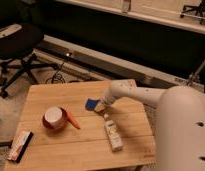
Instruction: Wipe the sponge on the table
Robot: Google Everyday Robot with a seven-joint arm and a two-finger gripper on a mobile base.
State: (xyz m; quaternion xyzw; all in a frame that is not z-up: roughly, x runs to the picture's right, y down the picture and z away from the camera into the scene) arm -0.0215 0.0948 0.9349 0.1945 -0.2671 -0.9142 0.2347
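Note:
The dark blue sponge (91, 104) lies on the pale plank table (56, 92), a little right of its middle. My gripper (100, 107) sits at the end of the white arm that reaches in from the right, and it is down at the sponge's right edge, touching or overlapping it. The gripper hides that side of the sponge.
A white cup on a red saucer (55, 118) stands left of centre with an orange carrot (72, 120) beside it. A white bottle (113, 134) lies just below the gripper. A flat red and white packet (20, 145) rests at the front left corner. A black office chair (18, 47) stands behind the table.

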